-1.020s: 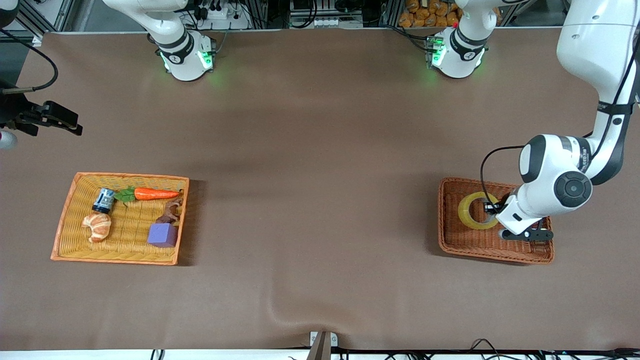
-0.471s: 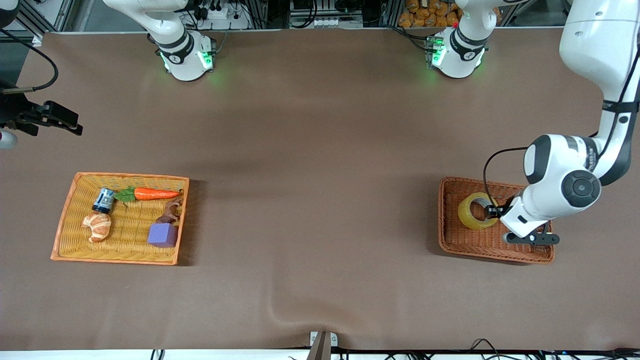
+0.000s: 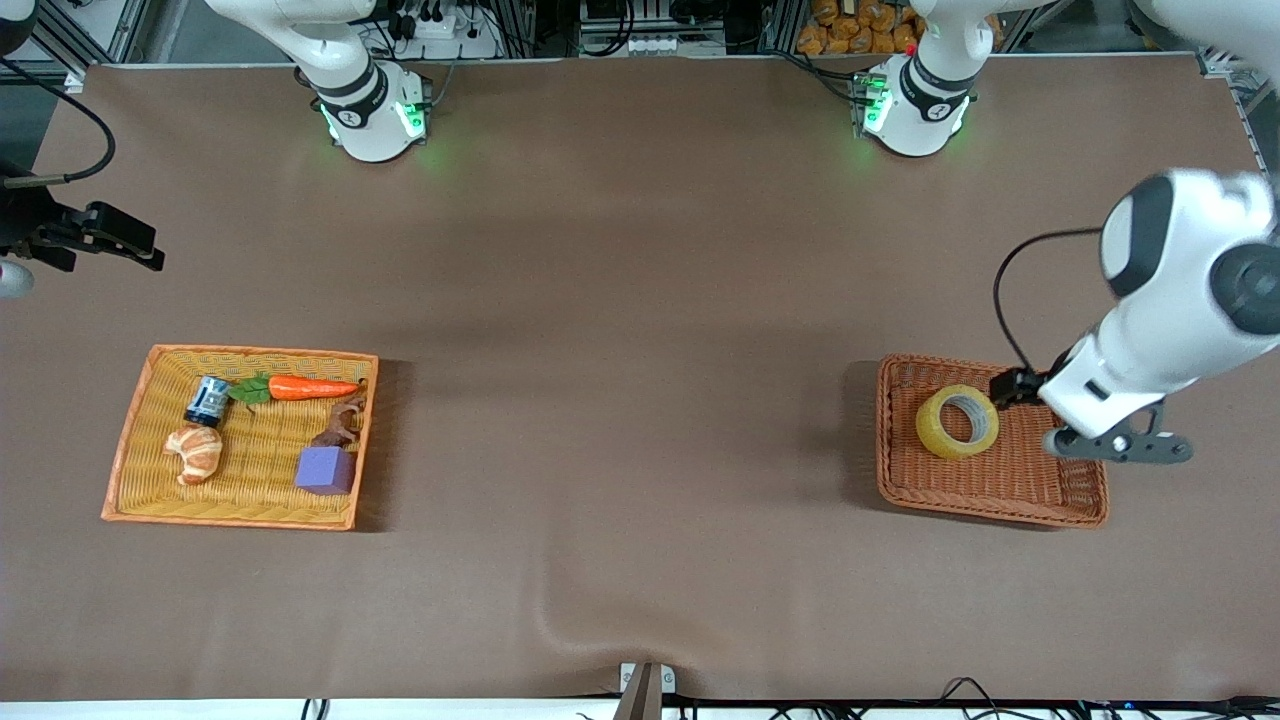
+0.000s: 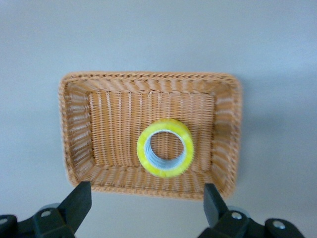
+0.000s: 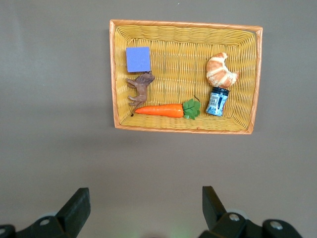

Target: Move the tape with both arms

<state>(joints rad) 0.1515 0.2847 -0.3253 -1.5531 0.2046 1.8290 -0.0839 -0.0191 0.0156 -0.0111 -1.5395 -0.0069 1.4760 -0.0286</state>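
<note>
The tape (image 3: 957, 421) lies flat in the brown basket (image 3: 900, 480) at the left arm's end of the counter (image 3: 640, 300), apart from every basket wall, with bare weave all round it. The left gripper (image 4: 143, 208) hangs above the basket's rim, fingers (image 4: 77, 203) spread wide and empty; its wrist points almost straight down. The right gripper (image 5: 143, 208) waits high over bare counter near the yellow basket (image 3: 135, 430), fingers (image 5: 74, 208) likewise spread. That basket holds a carrot (image 3: 310, 387), croissant (image 3: 195, 452) and purple cube (image 3: 325, 469).
</note>
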